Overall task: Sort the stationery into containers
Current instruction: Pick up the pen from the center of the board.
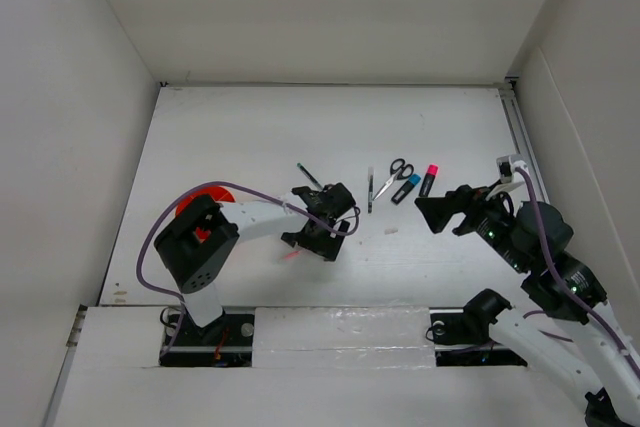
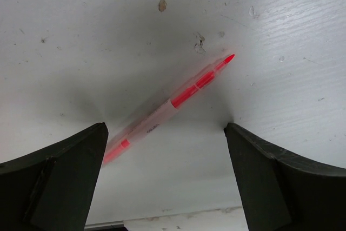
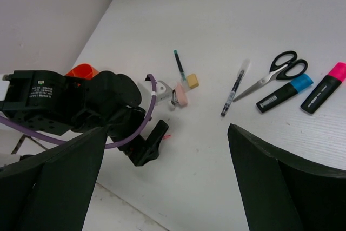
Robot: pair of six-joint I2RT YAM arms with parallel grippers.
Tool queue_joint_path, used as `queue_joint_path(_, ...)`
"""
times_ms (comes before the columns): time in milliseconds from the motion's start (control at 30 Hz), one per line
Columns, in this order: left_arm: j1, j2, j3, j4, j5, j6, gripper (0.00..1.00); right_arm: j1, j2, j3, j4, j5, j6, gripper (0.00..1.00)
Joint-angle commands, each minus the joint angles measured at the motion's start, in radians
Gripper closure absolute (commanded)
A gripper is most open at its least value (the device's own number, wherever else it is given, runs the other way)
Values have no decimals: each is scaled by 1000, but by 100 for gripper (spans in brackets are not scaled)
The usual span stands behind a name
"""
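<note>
Pincers both stand open: the left gripper straddles the red pen, which lies flat on the desk clear of both fingers. The right gripper hovers empty. 1 orange cup sits near the desk's left edge. Scissors, blue highlighter and pink highlighter lie toward its right edge.
</note>
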Motion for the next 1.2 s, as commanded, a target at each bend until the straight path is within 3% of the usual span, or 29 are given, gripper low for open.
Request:
queue_joint_path(0,-14,27,-9,-69,7,-9,14,6,-18,35,43,7,-15,0)
queue_joint_path(167,-23,46,-18,-69,18,-9,21,6,-18,45,43,7,-15,0)
queue_joint_path(600,-23,56,-27,-60,51,-9,14,6,-27,84,13,-2,4,0)
queue_joint_path(933,-32,106,-36,-51,70,0,49,6,-27,94,13,-12,4,0)
queue_joint_path(1000,-32,137,-36,-51,70,0,68,6,-27,94,13,-12,4,0)
queue_joint_path(1167,-32,166,-36,-51,61,0,92,6,-27,94,13,-12,4,0)
